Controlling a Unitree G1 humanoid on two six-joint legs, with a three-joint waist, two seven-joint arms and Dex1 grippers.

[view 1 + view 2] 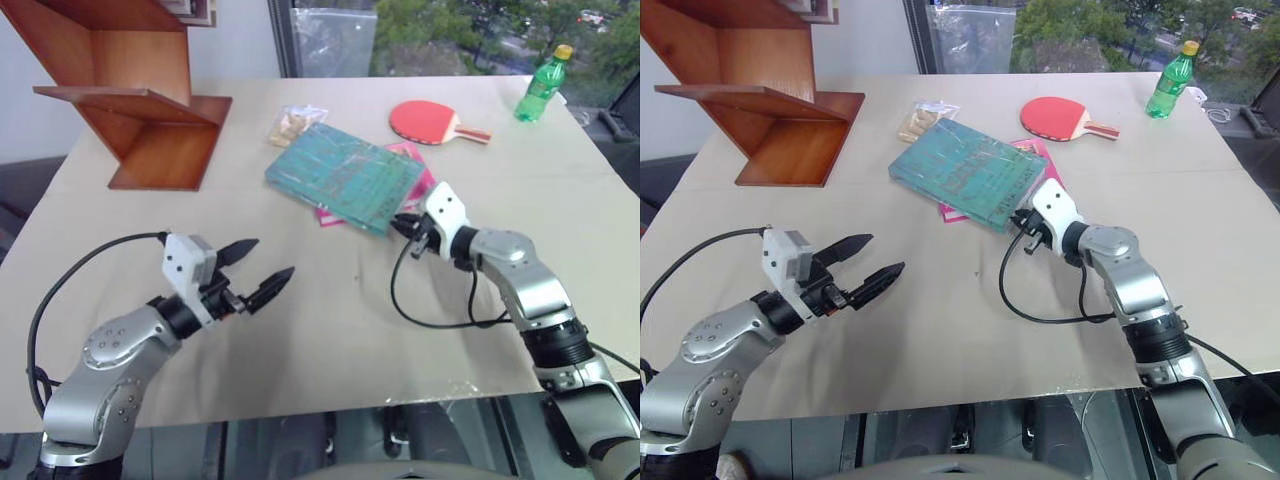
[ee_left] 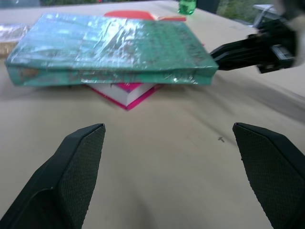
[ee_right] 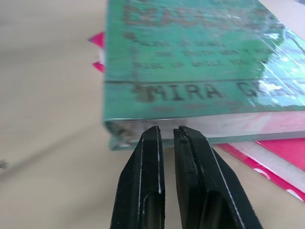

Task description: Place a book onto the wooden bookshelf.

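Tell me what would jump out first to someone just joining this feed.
The teal book lies mid-table on top of a smaller pink book, with the shut right gripper at its near corner. The left gripper hovers wide open over bare table, nearer the robot. The wooden bookshelf stands at the far left corner of the table, with a red paddle and green bottle far right.

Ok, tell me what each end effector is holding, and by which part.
Nothing is held. The left end effector hangs open over bare table. The right end effector is shut on nothing, its tips at the near edge of the book.
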